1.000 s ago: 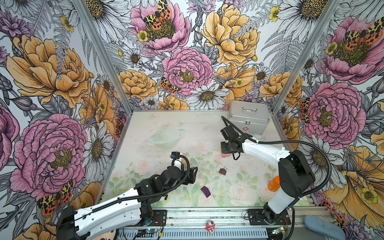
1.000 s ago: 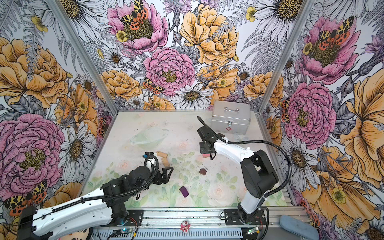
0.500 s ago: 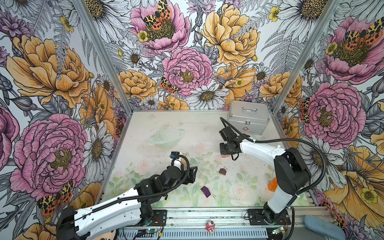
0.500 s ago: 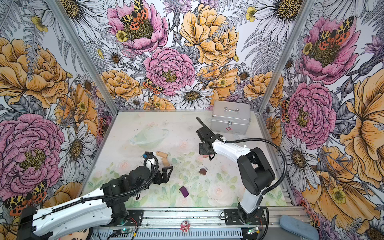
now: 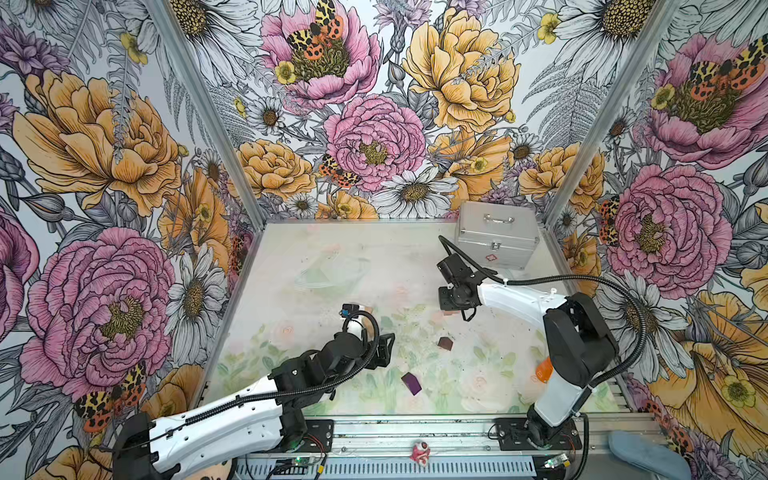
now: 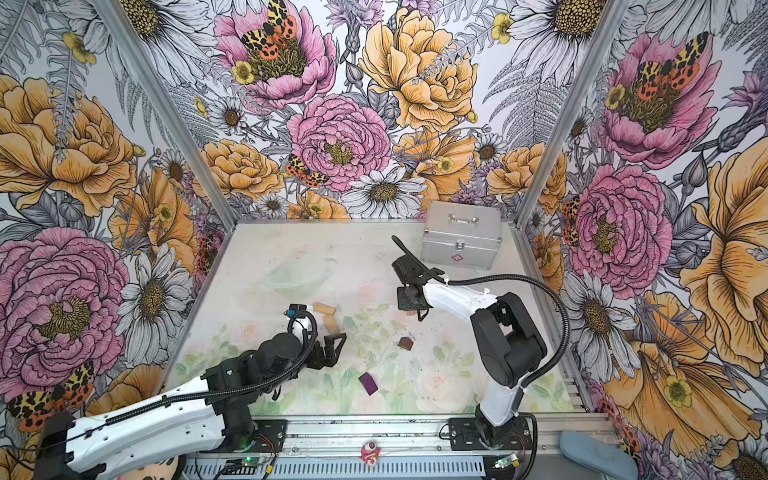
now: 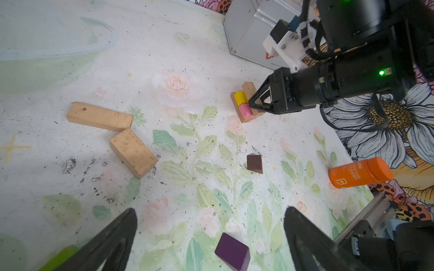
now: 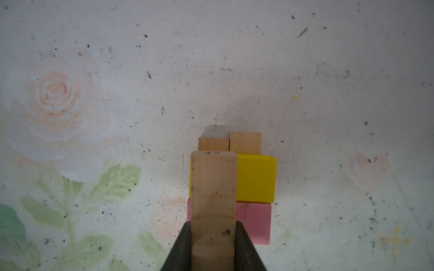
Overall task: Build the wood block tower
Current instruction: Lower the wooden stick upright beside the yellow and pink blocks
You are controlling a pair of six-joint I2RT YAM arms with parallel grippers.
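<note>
Tan bricks [image 8: 245, 143] form the base of the tower [image 7: 243, 104] near the metal case [image 7: 249, 30], with a yellow brick [image 8: 256, 178] and pink brick [image 8: 254, 223] crossed on top (two layers only). Right pincer [image 8: 213, 232] clamps another tan brick [image 8: 213, 183] over them; left pincer [image 7: 210, 211] gapes empty, and five loose bricks [image 7: 132, 152] wait on the table [image 7: 187, 58].

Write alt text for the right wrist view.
The right gripper grips a tan block over a stack: a yellow block and a pink block side by side, laid across two lower tan blocks, on a floral tabletop.
</note>
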